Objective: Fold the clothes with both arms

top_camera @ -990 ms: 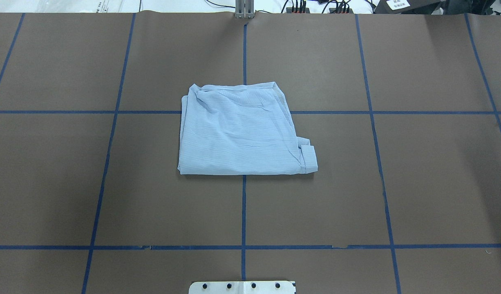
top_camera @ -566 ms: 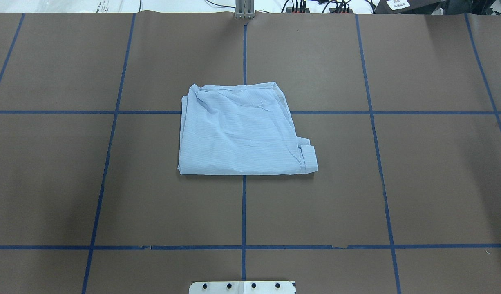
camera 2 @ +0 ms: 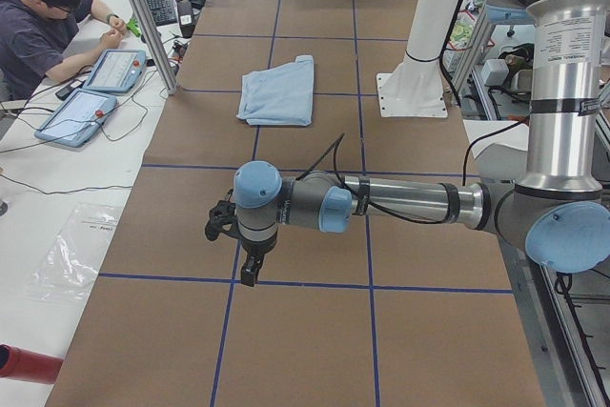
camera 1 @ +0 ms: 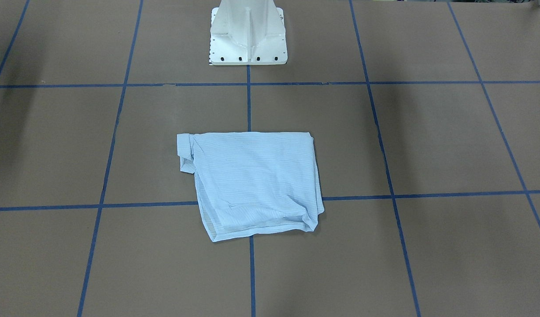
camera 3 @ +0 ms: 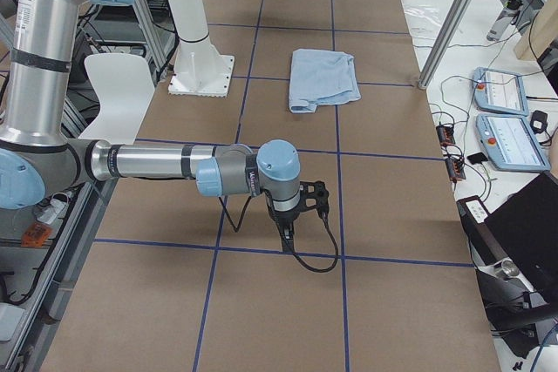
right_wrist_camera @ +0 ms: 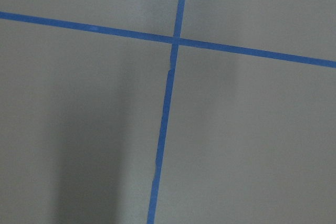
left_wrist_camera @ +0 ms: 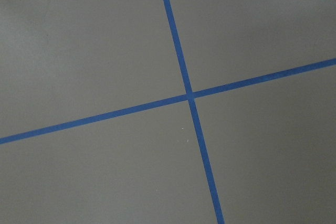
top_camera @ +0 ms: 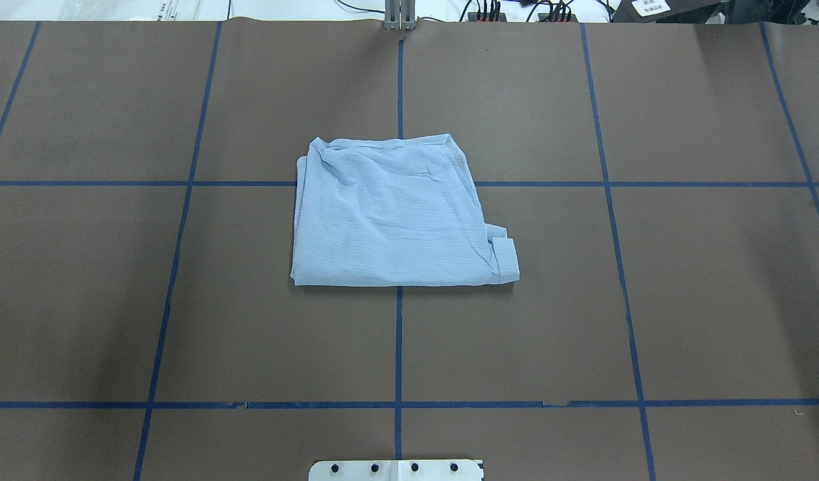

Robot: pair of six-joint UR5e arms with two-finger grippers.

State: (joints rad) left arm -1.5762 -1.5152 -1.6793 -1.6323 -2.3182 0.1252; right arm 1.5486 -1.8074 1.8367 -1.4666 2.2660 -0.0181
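Shirt [top_camera: 393, 217] folded, frame centre on table [top_camera: 683, 300]; left claw [camera 2: 246, 269], right claw [camera 3: 286, 234] far off, open/closed: cannot tell. Judged finished; next, only check.

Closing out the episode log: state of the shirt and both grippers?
shirt: folded, flat on the table, cuff poking out, nothing touching it.
left gripper: hovering over bare table, far from shirt; open or shut unclear.
right gripper: hovering over bare table, far from shirt; open or shut unclear.
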